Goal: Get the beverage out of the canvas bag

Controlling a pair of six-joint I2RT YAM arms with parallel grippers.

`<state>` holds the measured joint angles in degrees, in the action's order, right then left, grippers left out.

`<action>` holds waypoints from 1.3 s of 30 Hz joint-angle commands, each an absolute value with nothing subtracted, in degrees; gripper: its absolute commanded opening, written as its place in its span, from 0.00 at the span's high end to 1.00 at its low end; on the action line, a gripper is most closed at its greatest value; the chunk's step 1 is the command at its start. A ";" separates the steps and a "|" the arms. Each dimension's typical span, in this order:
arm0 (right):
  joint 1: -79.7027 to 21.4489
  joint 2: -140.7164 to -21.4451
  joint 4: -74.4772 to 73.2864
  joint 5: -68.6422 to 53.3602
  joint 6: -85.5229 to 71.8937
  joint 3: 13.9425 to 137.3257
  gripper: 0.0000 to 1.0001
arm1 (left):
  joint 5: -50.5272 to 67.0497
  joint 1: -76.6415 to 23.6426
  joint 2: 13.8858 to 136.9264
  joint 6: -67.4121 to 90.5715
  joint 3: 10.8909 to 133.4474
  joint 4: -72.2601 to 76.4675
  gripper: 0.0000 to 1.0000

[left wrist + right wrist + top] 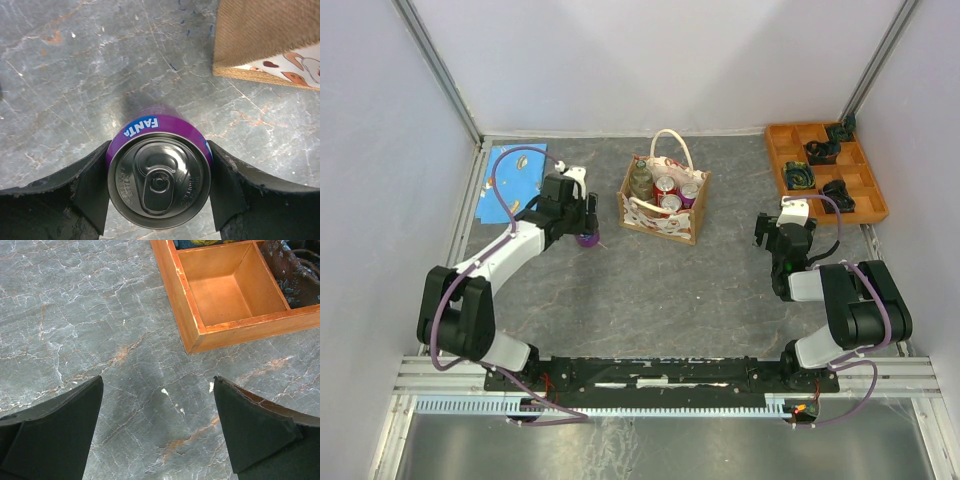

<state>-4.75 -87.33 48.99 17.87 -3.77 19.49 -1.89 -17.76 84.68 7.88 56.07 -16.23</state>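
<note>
The canvas bag [665, 207] stands at the table's middle back, tan with white-and-red patterned sides and cream handles; several cans and a bottle stand inside. Its corner shows in the left wrist view [265, 40]. My left gripper [586, 232] is to the bag's left, shut on a purple Fanta can [159, 172] that stands upright just above or on the table. The can also shows in the top view [587, 238]. My right gripper [767, 238] is open and empty over bare table, right of the bag; its fingers [60, 425] frame the grey surface.
An orange compartment tray [867, 205] with dark items sits at the back right; its corner is near the right gripper [195, 335]. A blue sheet [510, 175] lies at the back left. White walls enclose the table.
</note>
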 commanded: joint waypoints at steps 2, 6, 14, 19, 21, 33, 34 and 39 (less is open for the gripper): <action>-4.50 -86.65 50.63 18.28 -4.13 20.39 0.01 | 2.34 -19.81 78.75 13.33 53.86 -4.41 0.97; -4.56 -86.66 50.63 18.28 -4.13 20.39 0.01 | 2.88 -21.06 79.33 13.86 53.70 -4.33 0.97; -4.57 -86.66 50.62 18.24 -4.13 20.43 0.01 | -0.37 -24.64 82.18 11.23 55.64 -9.37 0.97; -4.54 -86.64 50.64 18.28 -4.13 20.39 0.01 | -2.45 -26.30 83.58 9.71 56.16 -11.31 0.93; -4.50 -86.61 50.63 18.28 -4.13 20.40 0.01 | -3.24 -26.87 84.11 9.59 56.12 -11.50 0.91; -4.53 -86.61 50.63 18.28 -4.10 20.35 0.01 | -5.73 -28.20 85.18 9.57 56.83 -13.51 0.00; -4.56 -86.64 50.60 18.28 -4.13 20.39 0.01 | -5.91 -28.23 84.97 9.53 57.00 -13.61 0.01; -4.57 -86.62 50.62 18.25 -4.13 20.39 0.01 | -6.50 -28.29 84.05 8.81 59.60 -14.79 0.01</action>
<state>-4.75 -87.33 48.97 17.87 -3.77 19.49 -5.06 -27.88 85.91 10.94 55.42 -15.79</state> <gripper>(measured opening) 0.991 0.991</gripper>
